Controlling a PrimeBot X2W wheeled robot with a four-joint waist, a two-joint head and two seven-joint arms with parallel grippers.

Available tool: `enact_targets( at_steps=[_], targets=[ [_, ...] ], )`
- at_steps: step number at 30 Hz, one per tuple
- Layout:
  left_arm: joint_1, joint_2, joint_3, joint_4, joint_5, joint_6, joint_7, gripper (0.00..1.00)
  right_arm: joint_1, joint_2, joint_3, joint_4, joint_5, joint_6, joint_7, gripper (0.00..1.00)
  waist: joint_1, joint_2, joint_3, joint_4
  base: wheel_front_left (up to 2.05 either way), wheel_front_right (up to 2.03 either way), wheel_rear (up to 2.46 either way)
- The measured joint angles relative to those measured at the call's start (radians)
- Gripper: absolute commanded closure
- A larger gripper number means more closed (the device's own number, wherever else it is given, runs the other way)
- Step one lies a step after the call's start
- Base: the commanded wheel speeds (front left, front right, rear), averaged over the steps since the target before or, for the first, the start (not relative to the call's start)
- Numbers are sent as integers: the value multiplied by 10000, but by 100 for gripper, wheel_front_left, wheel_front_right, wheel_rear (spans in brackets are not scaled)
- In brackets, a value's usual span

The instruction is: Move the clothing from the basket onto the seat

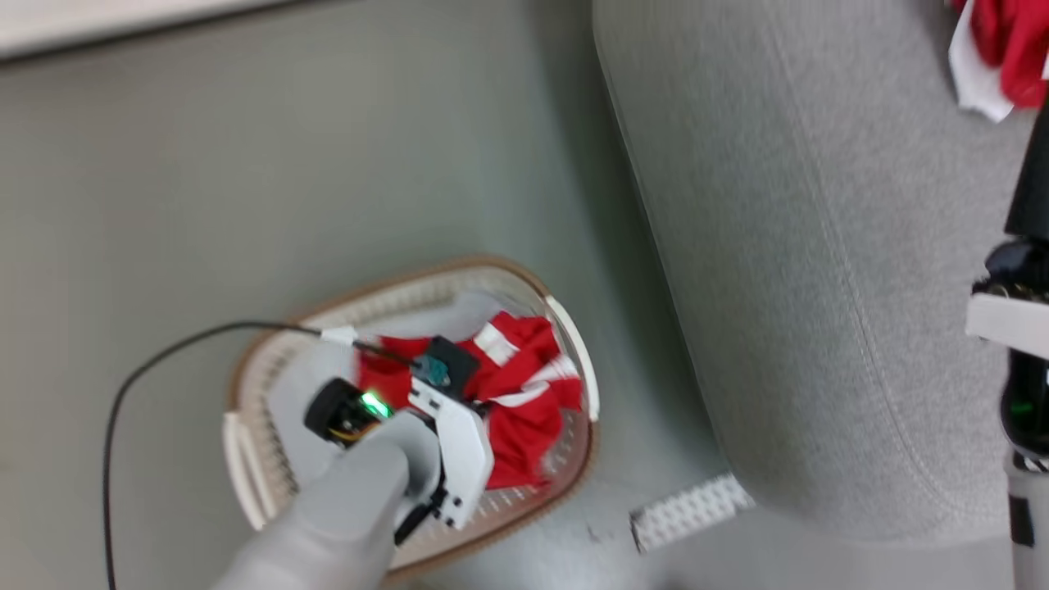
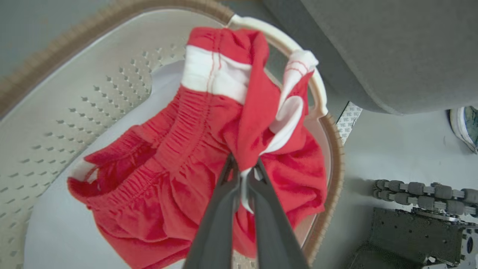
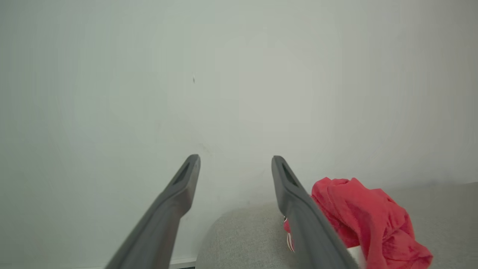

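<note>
Beside the basket, on the robot's right, the big grey seat (image 1: 819,246) has wide bare room, with one red piece (image 1: 1004,49) already lying at its far corner, so the load can land anywhere short of that; the grey floor (image 1: 246,164) on the basket's other side is open too. The white basket (image 1: 262,385) stands just beside the seat's rounded edge. The rest of the clothing (image 2: 149,179) lies bunched inside it, one white-banded fold up against the handle (image 2: 317,86) on the seat side. The left fingers (image 2: 220,216) are pinched tight on a red and white fold near the middle of the heap. The best move looks like a lift straight up until the hanging cloth is above the brown rim (image 2: 336,149) and that handle, then a swing across the seat's edge; otherwise the basket may tip or drag. The right fingers (image 3: 175,198) are spread apart, holding nothing, over the seat
</note>
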Motion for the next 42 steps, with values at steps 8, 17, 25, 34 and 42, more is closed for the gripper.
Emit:
enact_targets(
  at_steps=[8, 17, 25, 34, 42],
  targets=[
    [535, -244, -414, -677, -1078, 0, -1235, 100, 1105, -627, -176, 516, 33, 0, 0, 0, -1, 0, -2025, 796, 0, 0, 0],
    [662, -301, -401, -1643, -1722, 0, -2261, 100, 2189, -1126, -343, 1012, 205, 0, -2, 0, -3, 0, -4204, 1803, 0, 0, 0],
    [515, 44, 213, -2803, -2148, 284, -2452, 100, 3021, -1193, 832, 1722, 1028, 0, -2, 0, -2, 0, -5778, 2589, 0, 0, 0],
    [257, 706, 502, -4533, -2119, 961, -2299, 100, 3377, -1195, 1881, 2278, 1358, 0, 0, 0, -1, 0, -6611, 3142, 0, 0, 0],
    [475, 1160, 594, -5933, -2188, 1475, -1833, 100, 3337, -1323, 3124, 2589, 1664, 0, 0, 0, 0, 1, -6757, 3198, 0, 0, 0]
  ],
)
